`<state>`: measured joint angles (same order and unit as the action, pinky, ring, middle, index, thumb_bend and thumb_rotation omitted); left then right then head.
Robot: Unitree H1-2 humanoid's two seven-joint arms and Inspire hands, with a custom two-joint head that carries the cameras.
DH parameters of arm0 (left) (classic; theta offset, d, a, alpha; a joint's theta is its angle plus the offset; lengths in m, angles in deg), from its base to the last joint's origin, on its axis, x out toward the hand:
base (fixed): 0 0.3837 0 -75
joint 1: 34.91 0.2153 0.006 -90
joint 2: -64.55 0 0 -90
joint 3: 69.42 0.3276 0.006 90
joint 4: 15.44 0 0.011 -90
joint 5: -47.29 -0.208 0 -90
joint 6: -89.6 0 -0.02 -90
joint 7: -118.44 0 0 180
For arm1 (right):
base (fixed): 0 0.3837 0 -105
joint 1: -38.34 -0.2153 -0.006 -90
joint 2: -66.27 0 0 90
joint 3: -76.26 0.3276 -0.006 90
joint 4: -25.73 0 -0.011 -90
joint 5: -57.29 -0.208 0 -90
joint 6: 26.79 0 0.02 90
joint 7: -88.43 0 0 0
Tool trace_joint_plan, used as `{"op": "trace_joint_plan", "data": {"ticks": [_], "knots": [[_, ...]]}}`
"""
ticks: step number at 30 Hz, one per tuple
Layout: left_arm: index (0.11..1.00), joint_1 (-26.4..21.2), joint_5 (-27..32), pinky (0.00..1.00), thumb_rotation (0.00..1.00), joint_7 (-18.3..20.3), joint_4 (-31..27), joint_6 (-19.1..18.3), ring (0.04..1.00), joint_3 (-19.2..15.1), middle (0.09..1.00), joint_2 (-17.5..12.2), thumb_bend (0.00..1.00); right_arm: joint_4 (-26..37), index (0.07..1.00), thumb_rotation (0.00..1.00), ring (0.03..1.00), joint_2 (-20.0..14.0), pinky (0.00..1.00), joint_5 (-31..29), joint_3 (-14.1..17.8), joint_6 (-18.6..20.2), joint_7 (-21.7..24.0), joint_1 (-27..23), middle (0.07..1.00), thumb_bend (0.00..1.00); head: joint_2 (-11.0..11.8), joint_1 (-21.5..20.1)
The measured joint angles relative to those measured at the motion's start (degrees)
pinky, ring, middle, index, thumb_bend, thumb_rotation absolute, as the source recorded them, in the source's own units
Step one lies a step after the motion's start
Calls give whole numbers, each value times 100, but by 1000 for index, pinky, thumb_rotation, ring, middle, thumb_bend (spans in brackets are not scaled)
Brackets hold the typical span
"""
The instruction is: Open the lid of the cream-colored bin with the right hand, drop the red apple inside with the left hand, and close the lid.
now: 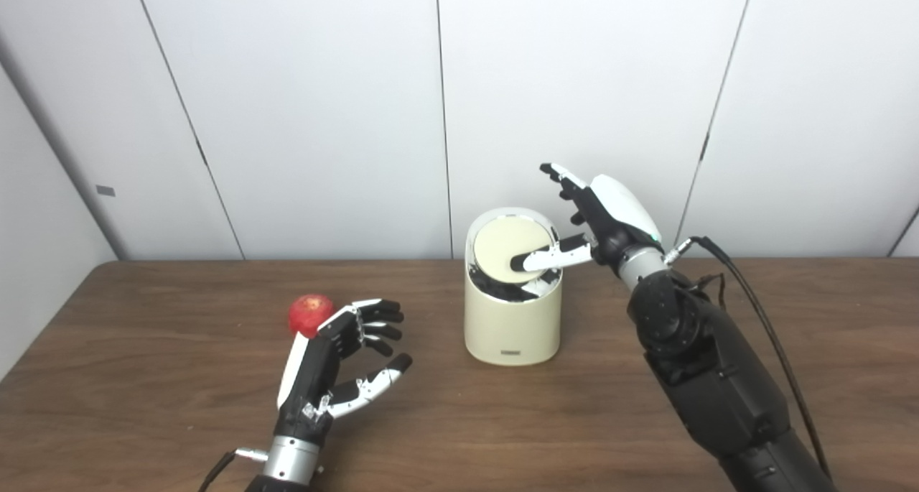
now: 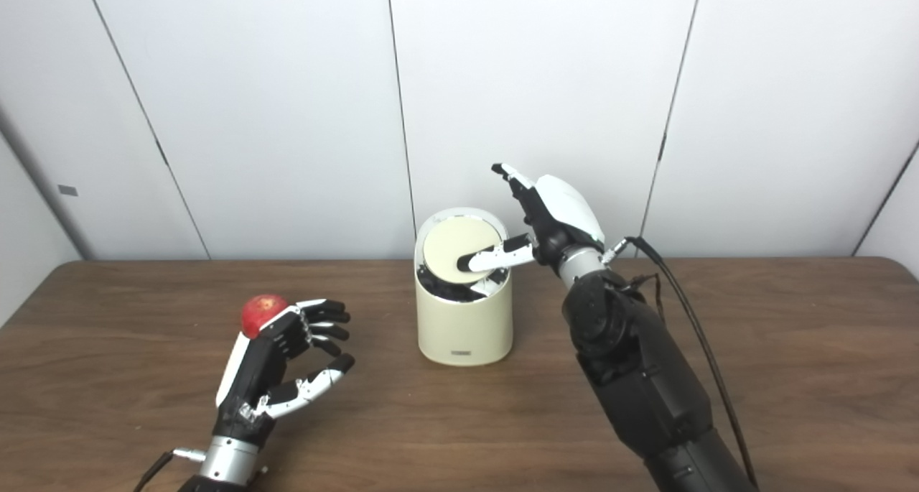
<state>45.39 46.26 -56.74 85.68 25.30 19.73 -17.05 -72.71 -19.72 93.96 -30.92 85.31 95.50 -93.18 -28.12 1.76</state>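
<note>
The cream-colored bin point(image 1: 512, 327) stands at the table's middle. Its round lid point(image 1: 508, 250) is shut, with a shiny rim around it. My right hand point(image 1: 602, 215) hovers at the bin's right rim, fingers spread upward, and its thumb point(image 1: 549, 258) lies across the lid, pressing it. The red apple point(image 1: 310, 313) rests on the table to the left, just behind my left hand point(image 1: 343, 363). The left hand is open and empty, fingers curled apart, beside the apple and not holding it.
The brown wooden table point(image 1: 143, 406) runs the full width. A white panelled wall point(image 1: 323, 118) stands close behind the bin. A black cable point(image 1: 754, 305) trails along my right forearm.
</note>
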Motion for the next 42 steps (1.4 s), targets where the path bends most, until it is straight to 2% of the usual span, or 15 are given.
{"op": "trace_joint_plan", "data": {"ticks": [7,18,23,27,31,36,40,42], "knots": [[705,2,-16,503,0,1,-8,0,610,7,679,4,553,-4,927,334,876,-15,668,150,-176,-13,1,-71,959,928,-44,61],[703,31,-33,522,0,0,-64,0,609,17,672,36,562,66,931,297,887,-108,743,466,-461,-17,44,-112,960,905,-114,97],[703,46,-33,524,0,2,-74,0,609,15,671,33,563,145,930,244,873,-202,738,1150,-849,180,293,-319,959,867,-140,97],[703,59,-32,525,0,4,-89,0,612,27,673,59,564,143,915,187,850,-113,698,1894,-889,265,891,-541,941,869,-158,97],[702,68,-27,515,0,4,-107,0,608,29,673,81,565,145,910,185,844,36,693,2177,-774,292,1206,-591,937,864,-167,97],[703,68,-27,515,0,3,-110,0,607,29,673,82,558,212,906,235,858,83,701,2094,-502,310,1242,-445,931,859,-167,44],[701,65,-27,507,0,5,-100,0,601,29,669,80,566,258,883,260,862,343,669,1661,151,404,1344,-241,915,863,-123,26],[701,62,-26,505,0,8,-101,0,603,31,669,81,560,331,885,294,867,535,691,1484,535,452,1350,-117,913,823,-123,18]]}}
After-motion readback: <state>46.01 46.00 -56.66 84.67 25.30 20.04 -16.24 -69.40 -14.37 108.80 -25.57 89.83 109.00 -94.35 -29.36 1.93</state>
